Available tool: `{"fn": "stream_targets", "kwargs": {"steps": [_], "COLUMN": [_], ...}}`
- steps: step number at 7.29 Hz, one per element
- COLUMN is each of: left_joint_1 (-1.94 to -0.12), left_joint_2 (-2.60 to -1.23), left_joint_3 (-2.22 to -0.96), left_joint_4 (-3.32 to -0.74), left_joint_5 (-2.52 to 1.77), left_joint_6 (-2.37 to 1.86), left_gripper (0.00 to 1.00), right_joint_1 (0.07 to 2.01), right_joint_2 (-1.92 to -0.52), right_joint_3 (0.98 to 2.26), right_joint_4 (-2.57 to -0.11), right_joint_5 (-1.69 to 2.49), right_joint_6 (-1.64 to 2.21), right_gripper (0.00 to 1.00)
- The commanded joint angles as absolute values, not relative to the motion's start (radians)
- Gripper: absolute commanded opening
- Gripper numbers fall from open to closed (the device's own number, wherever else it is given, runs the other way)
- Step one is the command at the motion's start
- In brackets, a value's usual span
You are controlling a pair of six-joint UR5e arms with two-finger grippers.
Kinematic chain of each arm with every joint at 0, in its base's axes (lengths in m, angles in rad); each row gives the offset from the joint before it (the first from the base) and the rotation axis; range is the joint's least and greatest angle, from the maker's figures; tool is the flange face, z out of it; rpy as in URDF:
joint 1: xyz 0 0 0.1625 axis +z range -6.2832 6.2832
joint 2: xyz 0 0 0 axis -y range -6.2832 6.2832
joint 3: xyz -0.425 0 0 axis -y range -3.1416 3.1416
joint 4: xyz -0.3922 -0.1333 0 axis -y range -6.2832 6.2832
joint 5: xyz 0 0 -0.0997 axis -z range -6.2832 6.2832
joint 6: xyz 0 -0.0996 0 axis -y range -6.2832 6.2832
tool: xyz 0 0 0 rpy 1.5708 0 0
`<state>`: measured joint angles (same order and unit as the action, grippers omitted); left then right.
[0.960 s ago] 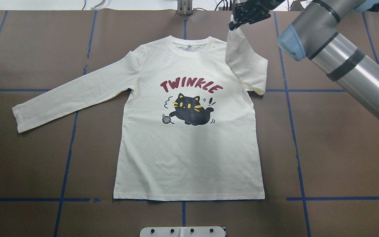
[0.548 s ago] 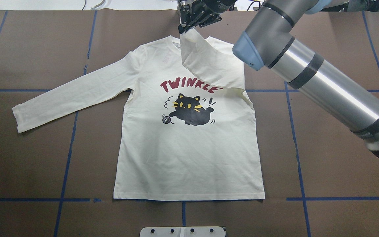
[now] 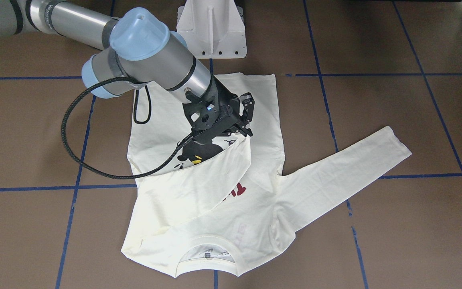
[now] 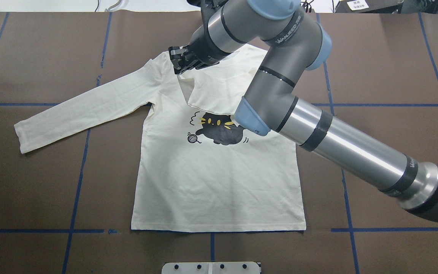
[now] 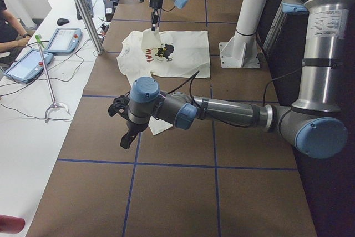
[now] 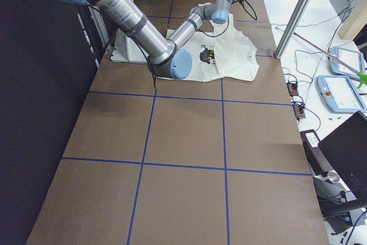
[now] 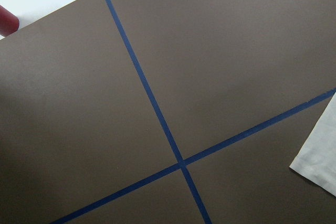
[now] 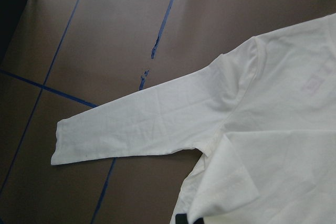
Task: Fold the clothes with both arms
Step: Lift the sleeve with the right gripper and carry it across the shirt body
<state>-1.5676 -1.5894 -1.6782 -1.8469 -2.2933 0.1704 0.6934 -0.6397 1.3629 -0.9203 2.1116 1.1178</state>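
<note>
Overhead exterior shows a brown table (image 4: 32, 182) gridded with blue tape (image 4: 76, 190). Exterior left adds a white bench (image 5: 33, 115) with two tablets (image 5: 62, 40) along the edge opposite the robot. The T-shirt (image 4: 219, 182) lies print-up mid-table, collar toward that edge. Its raised sleeve (image 4: 215, 91) hides most of the red lettering. The right arm (image 4: 340, 140) reaches across the chest, its right gripper (image 4: 180, 64) pinched on the cuff. The left gripper (image 5: 125, 131) hangs high above the table, out beside the shirt; I cannot tell how far it is open.

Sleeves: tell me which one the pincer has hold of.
The sleeve on the robot's right, pinched at its end by the right pincer and draped across the chest. The other sleeve lies flat, outstretched, untouched.
</note>
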Motion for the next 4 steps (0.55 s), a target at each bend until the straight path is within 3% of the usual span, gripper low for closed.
{"fn": "stream_targets", "kwargs": {"steps": [1,2,4], "left_joint_1": [-1.565,-1.563,-1.551], "left_joint_2": [-1.592,-1.592,-1.592], "left_joint_3": [-1.680,-1.680,-1.668], "left_joint_4": [-1.847,-1.847,-1.848], "left_joint_5": [-2.295,-2.295,-2.296], "left_joint_6": [0.169,0.167,0.170], "left_gripper": [1.00,1.00,1.00], "right_joint_1": [0.532,0.485,0.437], "right_joint_2": [-0.603,-0.569,-0.568], "right_joint_3": [1.268,1.208,1.198], "right_joint_4": [-0.863,-0.812,-0.792], "right_joint_5": [1.908,1.834,1.715], "right_joint_6": [1.120,1.120,1.130], "right_gripper": [0.00,0.99,1.00]}}
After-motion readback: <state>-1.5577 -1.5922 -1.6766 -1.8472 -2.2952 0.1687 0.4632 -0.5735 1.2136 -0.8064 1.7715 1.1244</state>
